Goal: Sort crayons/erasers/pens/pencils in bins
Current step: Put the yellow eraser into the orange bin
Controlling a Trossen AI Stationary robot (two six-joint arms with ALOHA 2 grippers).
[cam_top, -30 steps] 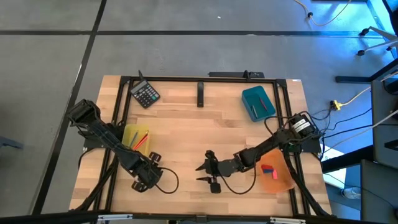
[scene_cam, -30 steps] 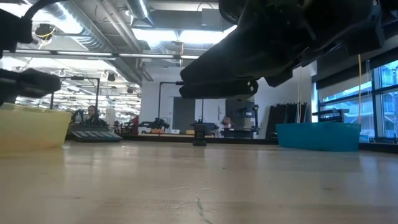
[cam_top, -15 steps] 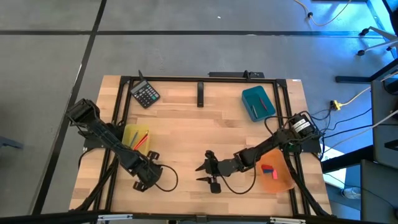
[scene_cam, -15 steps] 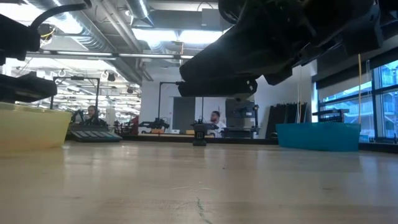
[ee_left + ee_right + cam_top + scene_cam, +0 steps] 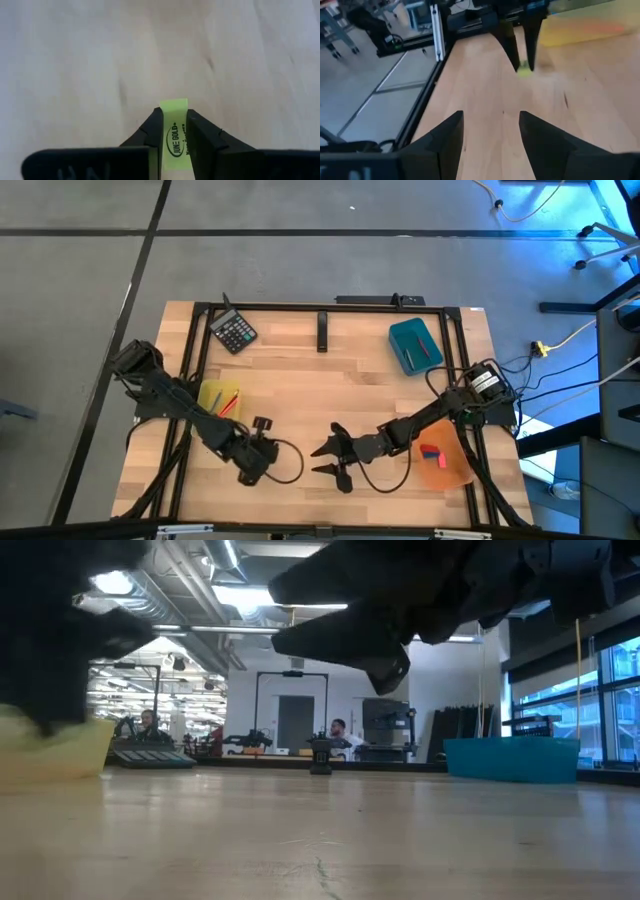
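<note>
1. Yellow eraser (image 5: pixel 174 131) is sitting pinched between the left gripper's (image 5: pixel 173 134) fingers, just above the wooden table (image 5: pixel 300 390); its tip is protruding.
2. Right gripper (image 5: pixel 327 459) is hovering nearby, jaws partly open, empty.
3. Orange bin (image 5: pixel 442 461) is holding red and blue erasers; yellow bin (image 5: pixel 209 396) and teal bin (image 5: pixel 412 345) are standing apart.

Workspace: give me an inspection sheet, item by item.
Surface: pale wooden table, black frame around it.
Job's things: translucent yellow bin, solid teal bin, translucent orange bin holding red and blue erasers; small yellow eraser.
Clutter: black calculator.
Grippers: left gripper shut on the yellow eraser; right gripper open, near the front edge.
Cables: black loop by the left arm.
Surroundings: grey floor; people in the room behind.
</note>
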